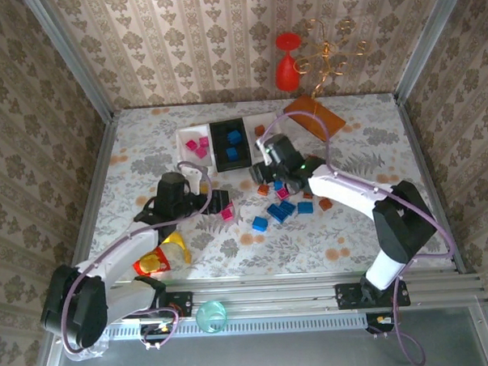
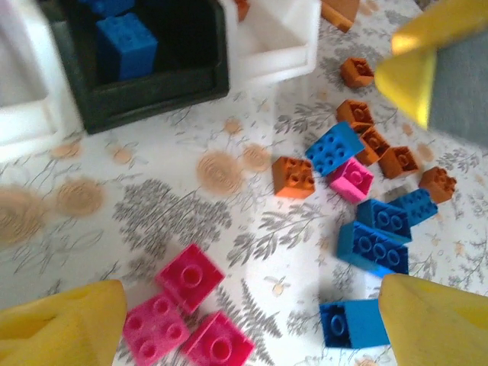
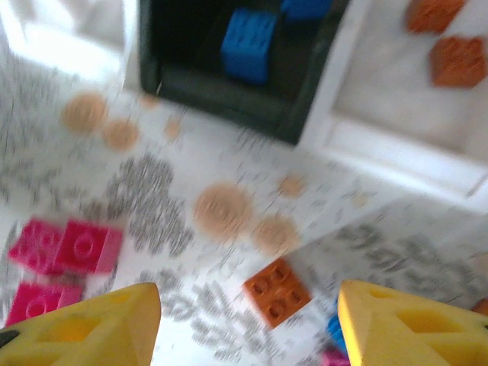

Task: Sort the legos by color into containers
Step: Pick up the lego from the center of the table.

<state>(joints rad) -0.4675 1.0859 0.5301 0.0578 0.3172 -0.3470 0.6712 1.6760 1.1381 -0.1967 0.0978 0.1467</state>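
Observation:
The black tray (image 1: 230, 143) holds blue legos (image 2: 126, 46). It stands between a white tray (image 1: 190, 143) with pink legos and a white tray (image 1: 263, 124) with brown-orange legos (image 3: 457, 61). Loose blue (image 1: 282, 211), pink (image 1: 227, 214) and orange (image 1: 326, 204) legos lie scattered in front of the trays. My left gripper (image 2: 252, 328) is open above the table, with three pink legos (image 2: 191, 276) by its left finger and a blue lego (image 2: 354, 322) by its right finger. My right gripper (image 3: 252, 328) is open over an orange lego (image 3: 278, 290); this view is blurred.
A flat orange-brown board (image 1: 314, 115) lies at the back right beside a red ornament with gold wire (image 1: 287, 63). A yellow-and-red toy (image 1: 162, 255) lies under the left arm. A teal cup (image 1: 211, 316) sits on the front rail. Patterned walls enclose the table.

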